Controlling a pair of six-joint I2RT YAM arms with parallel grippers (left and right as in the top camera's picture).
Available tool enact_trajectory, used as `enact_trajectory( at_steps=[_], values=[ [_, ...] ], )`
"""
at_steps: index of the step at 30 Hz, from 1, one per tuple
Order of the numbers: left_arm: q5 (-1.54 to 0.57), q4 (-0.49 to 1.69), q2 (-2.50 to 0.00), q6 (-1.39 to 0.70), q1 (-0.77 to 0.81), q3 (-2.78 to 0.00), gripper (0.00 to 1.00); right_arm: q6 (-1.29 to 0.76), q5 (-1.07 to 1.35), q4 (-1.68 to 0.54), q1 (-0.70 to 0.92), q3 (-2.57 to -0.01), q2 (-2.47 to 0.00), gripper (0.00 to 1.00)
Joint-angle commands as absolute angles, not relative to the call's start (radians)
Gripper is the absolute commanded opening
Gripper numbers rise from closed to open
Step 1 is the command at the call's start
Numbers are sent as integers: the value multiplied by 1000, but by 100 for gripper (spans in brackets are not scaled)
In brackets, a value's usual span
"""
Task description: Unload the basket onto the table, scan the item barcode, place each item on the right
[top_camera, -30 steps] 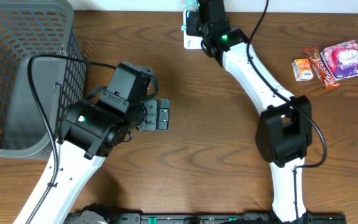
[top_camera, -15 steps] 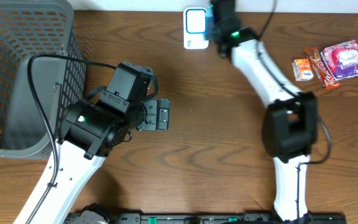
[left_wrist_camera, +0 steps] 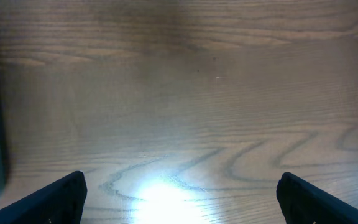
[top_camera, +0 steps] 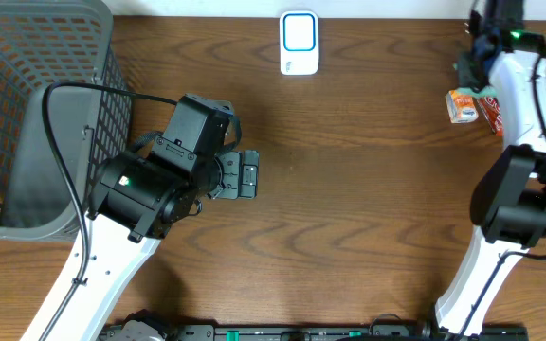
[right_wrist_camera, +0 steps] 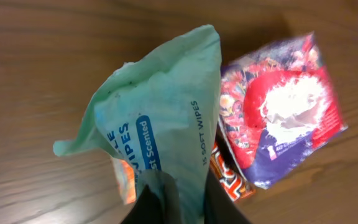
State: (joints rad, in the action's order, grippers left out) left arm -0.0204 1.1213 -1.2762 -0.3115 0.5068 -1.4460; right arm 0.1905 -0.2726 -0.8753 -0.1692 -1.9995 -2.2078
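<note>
At far left stands a grey mesh basket [top_camera: 27,114]. Beside it the left tool [left_wrist_camera: 180,198] hangs over bare wooden tabletop [left_wrist_camera: 197,93], jaws spread wide, holding nothing. At top centre the white and blue scanner [top_camera: 299,43] lies alone. At far right the right tool [right_wrist_camera: 188,199] is pinched nearly closed on one end of a pale green wipes pack [right_wrist_camera: 160,118], lifted above a pink packet [right_wrist_camera: 278,124] and an orange snack bar [right_wrist_camera: 225,177]. The pack is in hand but well apart from the scanner. The next move likely calls for setting it down at right, among the other items.
</note>
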Motion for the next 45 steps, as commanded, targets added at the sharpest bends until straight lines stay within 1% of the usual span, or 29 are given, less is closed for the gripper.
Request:
enact_trajectory(
  at_steps=[1,2,3,4,6,7,8,9,10,14,20,25,32,35,41,45],
  values=[
    [-15,1125,-1274,-313,510,-1448,98,220,-186,-865,-234,-2000,-2245,15],
    [-15,1125,-1274,-313,510,-1448,98,214,-190,-857,-246,-2000,-2254,15],
    [-15,1125,-1274,-313,510,-1448,98,213,-189,-854,-259,-2000,-2258,17],
    [-15,1125,-1274,-313,510,-1448,98,214,-189,-852,-267,-2000,-2262,22],
    [-15,1125,-1274,-313,510,-1448,98,205,-188,-854,-281,-2000,-2263,27],
    [-15,1125,-1274,-313,510,-1448,98,190,-189,-857,-284,-2000,-2263,31],
    [-15,1125,-1274,-313,510,-1448,98,173,-190,-857,-287,-2000,-2261,42],
    [-15,1125,-1274,-313,510,-1448,98,159,-190,-860,-289,-2000,-2255,91],
    [-15,1125,-1274,-313,510,-1448,98,143,-193,-860,-289,-2000,-2250,99],
    [-15,1125,-1274,-313,510,-1448,98,37,-192,-868,-282,-2000,-2191,99],
    [-15,1125,-1274,-313,510,-1448,98,-103,-181,-916,-266,-2000,-1983,99],
    [-15,1125,-1274,-313,510,-1448,98,-207,-95,-1039,-260,-2000,-1769,99],
    [-15,1125,-1274,-313,510,-1448,98,-227,-9,-1252,-260,-1977,-1567,99],
    [-15,1125,-1274,-313,510,-1448,98,-259,-8,-1255,-260,-1884,-1470,99],
    [-15,1125,-1274,-313,510,-1448,98,-284,-1,-1151,-238,-1540,-1176,99],
    [-15,1125,-1274,-313,510,-1448,98,-307,-1,-1198,-239,-1380,-1013,99]
  ],
)
